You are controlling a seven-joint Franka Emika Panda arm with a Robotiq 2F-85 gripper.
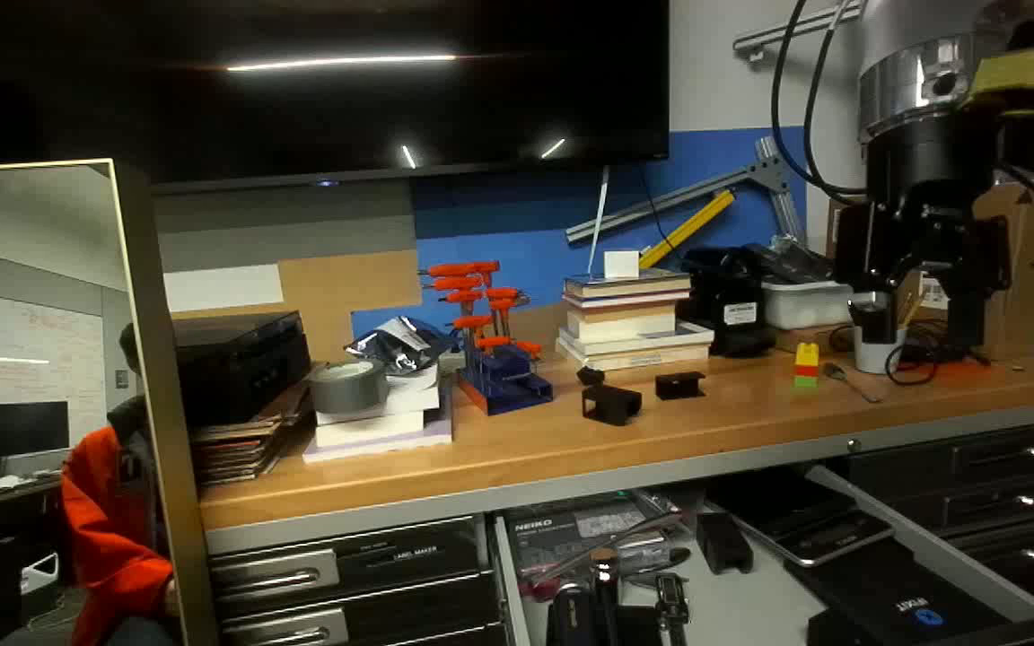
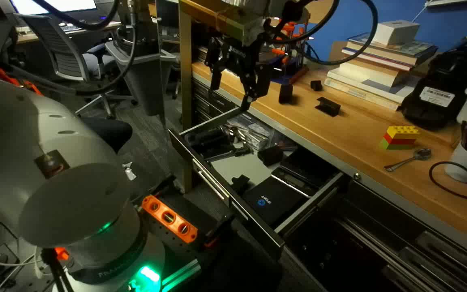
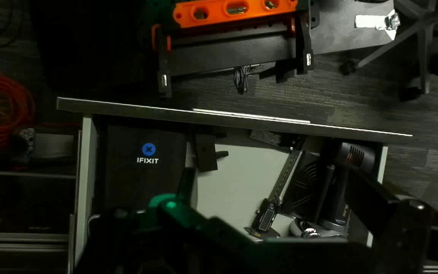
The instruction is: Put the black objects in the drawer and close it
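My pale arm stands nearest at left, the drawer pulled out beyond it.
My gripper hangs above the drawer, jaws spread wide. Inside, an odd-shaped black object lies by the front edge beside the IFIXIT box, a blocky black object toward the back edge. On the counter I see a boxy black object near the front edge, a small black object farther back by the books, an angled black object and toy bricks.
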